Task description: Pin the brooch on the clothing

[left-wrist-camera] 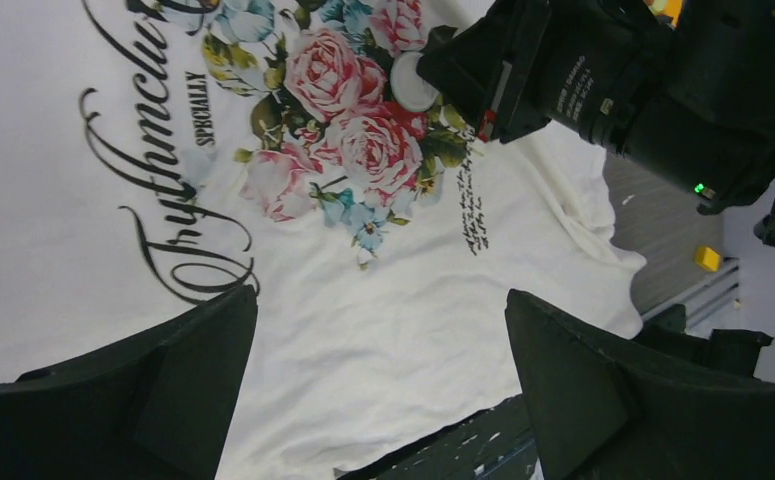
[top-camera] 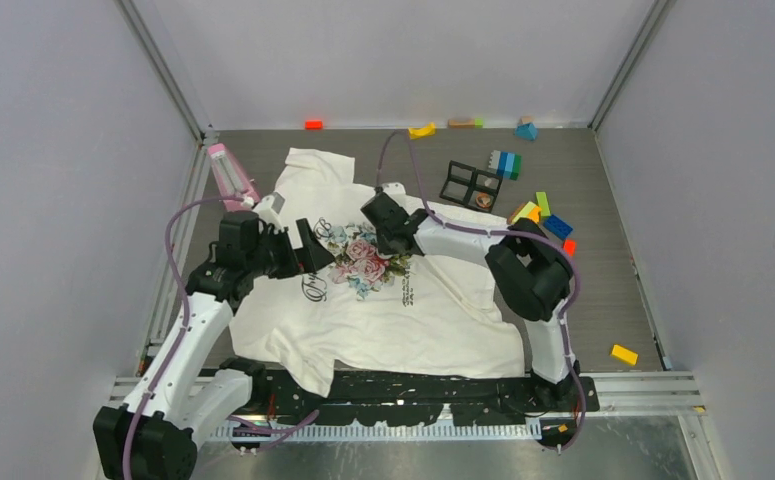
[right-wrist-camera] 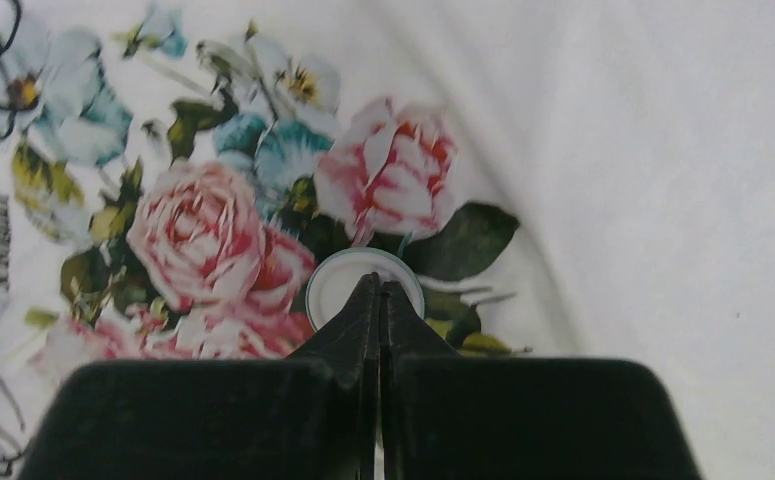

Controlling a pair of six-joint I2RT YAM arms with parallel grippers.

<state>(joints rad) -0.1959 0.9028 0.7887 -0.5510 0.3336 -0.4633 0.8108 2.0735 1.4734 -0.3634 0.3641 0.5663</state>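
The clothing point(top-camera: 423, 315) is a white T-shirt with a rose print, spread flat on the table between the arms. A small round white brooch point(right-wrist-camera: 346, 283) lies flat on the roses; in the left wrist view the brooch point(left-wrist-camera: 413, 86) sits at the print's right edge. My right gripper point(right-wrist-camera: 379, 284) is shut, with its joined fingertips down on the brooch's face and nothing seen between them. From above, the right gripper point(top-camera: 388, 248) hides the brooch. My left gripper point(top-camera: 313, 255) hovers over the cursive lettering, wide open and empty, with plain white shirt point(left-wrist-camera: 383, 340) between its fingers point(left-wrist-camera: 213, 340).
Coloured toy bricks point(top-camera: 541, 208) and a black four-cell frame point(top-camera: 471, 184) lie on the table to the right of the shirt. A pink bottle point(top-camera: 229, 172) sits at the back left. A lone yellow brick point(top-camera: 623, 354) rests near the right front rail.
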